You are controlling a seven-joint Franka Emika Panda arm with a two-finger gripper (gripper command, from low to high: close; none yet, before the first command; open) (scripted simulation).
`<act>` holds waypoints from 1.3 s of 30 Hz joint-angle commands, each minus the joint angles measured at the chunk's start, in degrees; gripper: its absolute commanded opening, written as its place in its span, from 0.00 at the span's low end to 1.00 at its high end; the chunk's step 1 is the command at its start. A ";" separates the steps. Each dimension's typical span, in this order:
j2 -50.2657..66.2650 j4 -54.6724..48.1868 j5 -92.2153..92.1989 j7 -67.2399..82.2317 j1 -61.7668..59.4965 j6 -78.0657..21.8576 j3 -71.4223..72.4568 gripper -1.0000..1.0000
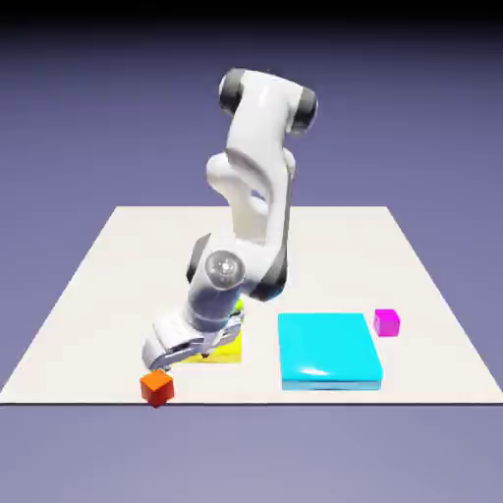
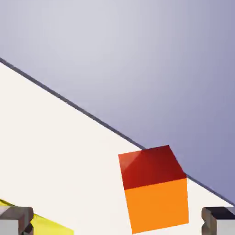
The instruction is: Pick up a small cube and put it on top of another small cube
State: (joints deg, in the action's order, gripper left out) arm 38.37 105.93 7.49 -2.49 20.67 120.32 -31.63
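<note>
Gripper (image 1: 165, 356): my jaws spread wide, empty, to straddle the cube.
Orange-red cube (image 2: 155, 188): near the table (image 1: 88, 305) edge, between my fingertips (image 2: 16, 219), not yet gripped.

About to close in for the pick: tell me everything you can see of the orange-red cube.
The orange-red cube is small, plain and glossy, with sharp edges, one face lit bright orange and another shaded darker red. It sits flat on the white table close to the edge nearest the exterior camera, toward that view's left, standing alone. The open gripper hovers close above without touching it. In the hand view the cube lies between the fingertips, nearer the view's right one.
</note>
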 commanded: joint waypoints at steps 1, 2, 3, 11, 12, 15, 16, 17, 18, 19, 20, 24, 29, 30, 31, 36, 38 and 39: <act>2.08 -1.61 0.22 1.17 0.58 -1.57 -0.93 0.50; 4.16 -3.22 0.44 2.34 1.17 -3.14 -1.85 0.50; 6.23 -4.83 0.66 3.51 1.75 -4.71 -2.78 0.50; 16.50 -6.48 0.91 6.49 1.34 -2.19 -4.72 0.50; 16.65 -6.35 0.89 6.46 1.25 -1.89 -4.68 0.50; 15.41 -7.48 1.03 6.69 2.00 -4.37 -5.00 0.00; 14.16 -8.63 1.18 6.92 2.75 -6.86 -5.33 0.00; 12.92 -9.77 1.33 7.16 3.50 -9.35 -5.65 0.00; 10.95 -8.44 1.32 5.42 2.80 -10.42 -4.40 0.00; 8.87 -6.77 1.29 3.41 1.90 -11.28 -2.93 0.00; 6.79 -5.11 1.25 1.41 1.00 -12.15 -1.47 0.00; -1.51 1.56 1.12 -6.63 -2.61 -15.61 4.40 0.00; -11.89 9.89 0.96 -16.67 -7.13 -19.94 11.73 0.00; -13.97 11.56 0.93 -18.67 -8.03 -20.80 13.19 0.00; -16.05 13.22 0.90 -20.68 -8.93 -21.67 14.66 0.00; -26.43 21.56 0.74 -30.72 -13.44 -25.99 21.99 0.00; -29.18 23.76 0.69 -33.38 -14.64 -27.14 23.93 0.00; -29.18 23.76 0.69 -33.38 -14.64 -27.14 23.94 0.00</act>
State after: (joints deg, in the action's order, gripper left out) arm 9.19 129.69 8.05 -35.87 6.03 93.17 -7.70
